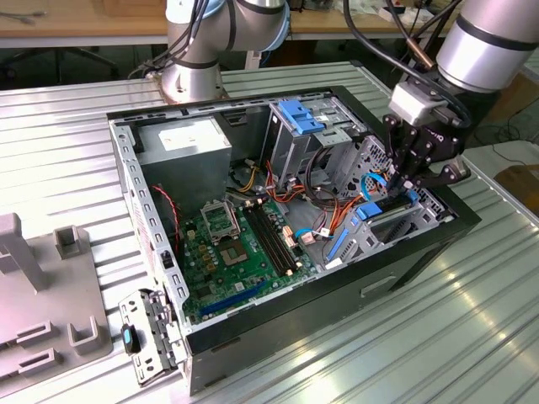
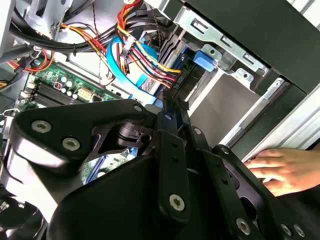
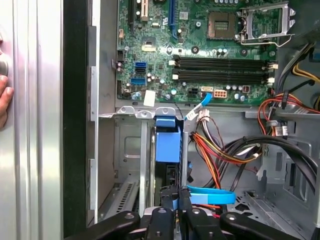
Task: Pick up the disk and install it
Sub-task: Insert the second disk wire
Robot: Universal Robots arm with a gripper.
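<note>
Disk [image 3: 167,145] stands on edge in the drive bay at the front corner of the open computer case [image 1: 404,252], its long axis running down into the bay, blue carrier rail uppermost. The arm reaches steeply down from the exterior view's right; the gripper [image 1: 402,187] has its fingers [image 3: 167,212] drawn narrow onto the disk's upper edge. A person's hand [image 2: 282,170] rests on the worktop [image 1: 472,337] beside the case.

disk [image 3: 167,145] mostly hidden in its bay, hand [image 2: 280,170] cut off by edge
</note>
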